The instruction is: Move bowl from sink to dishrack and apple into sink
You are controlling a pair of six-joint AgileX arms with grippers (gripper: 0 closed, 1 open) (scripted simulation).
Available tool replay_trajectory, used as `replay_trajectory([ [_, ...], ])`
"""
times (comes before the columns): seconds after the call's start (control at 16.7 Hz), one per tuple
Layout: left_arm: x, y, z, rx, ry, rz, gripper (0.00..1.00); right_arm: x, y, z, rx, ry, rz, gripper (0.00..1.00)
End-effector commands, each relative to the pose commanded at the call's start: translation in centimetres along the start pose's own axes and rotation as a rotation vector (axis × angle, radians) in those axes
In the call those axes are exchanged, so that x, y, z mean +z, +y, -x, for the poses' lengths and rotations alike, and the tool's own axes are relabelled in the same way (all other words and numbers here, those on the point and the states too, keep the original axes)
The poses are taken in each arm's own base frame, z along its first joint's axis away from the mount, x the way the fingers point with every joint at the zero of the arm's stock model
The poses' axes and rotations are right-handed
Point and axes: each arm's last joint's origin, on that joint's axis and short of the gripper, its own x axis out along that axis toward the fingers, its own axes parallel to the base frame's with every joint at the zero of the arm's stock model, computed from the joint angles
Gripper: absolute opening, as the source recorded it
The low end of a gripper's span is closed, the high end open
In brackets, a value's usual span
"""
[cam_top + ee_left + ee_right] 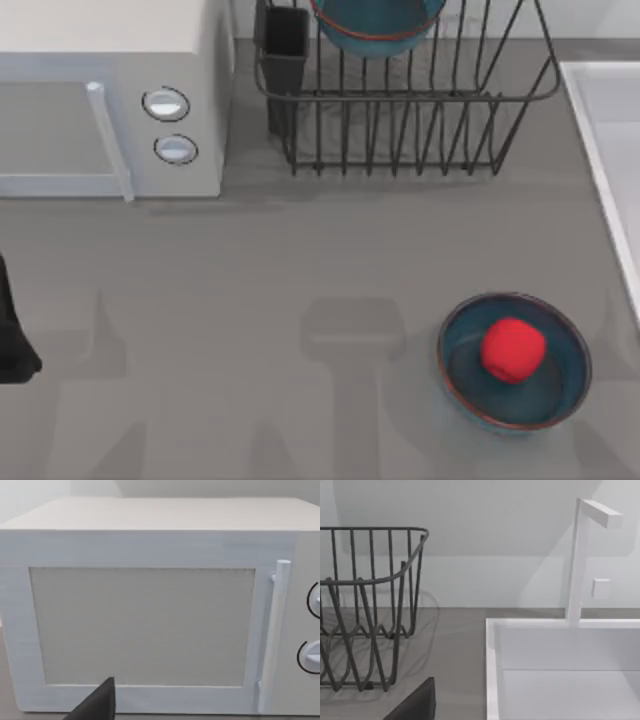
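Note:
A teal-blue bowl [377, 25] with a red-brown rim leans inside the dark wire dishrack [400, 125] at the back. A second, matching bowl [560, 385] sits on the grey counter at the front right, and the red apple [513, 349] lies inside it. The white sink [612, 130] runs along the right edge; the right wrist view looks at its near rim [492, 660] beside the dishrack [367, 605]. A dark part of my left gripper [95, 707] faces the microwave. My right gripper [415, 705] hangs before the sink and rack.
The white microwave [110, 95] with two round knobs fills the back left, its door [142, 625] and handle [272, 630] close to my left wrist. A black utensil cup [285, 45] stands at the rack's left corner. A white faucet [577, 560] rises behind the sink.

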Motion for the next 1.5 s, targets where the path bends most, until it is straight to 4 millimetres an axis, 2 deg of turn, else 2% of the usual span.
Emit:
replay_trajectory([
  [0.24,0.0,0.0,0.0,0.0,0.0,0.0,1.0,1.7,0.4,-0.1,0.034,0.093,-0.038,1.0],
  [0.42,0.0,0.0,0.0,0.0,0.0,0.0,1.0,4.0,1.2,-1.0,0.083,0.27,-0.087,1.0],
  [0.54,0.0,0.0,0.0,0.0,0.0,0.0,1.0,5.4,2.0,-2.4,0.114,0.443,-0.117,1.0],
  [0.72,0.0,0.0,0.0,0.0,0.0,0.0,1.0,6.6,3.9,-5.5,0.135,0.755,-0.141,1.0],
  [1.08,0.0,0.0,0.0,0.0,0.0,0.0,1.0,5.8,9.4,-12.0,0.082,1.3,-0.098,1.0],
  [1.32,0.0,0.0,0.0,0.0,0.0,0.0,1.0,4.7,12.7,-14.7,0.024,1.497,-0.04,1.0],
  [1.5,0.0,0.0,0.0,0.0,0.0,0.0,1.0,4.1,14.1,-15.6,-0.005,1.564,-0.011,1.0],
])
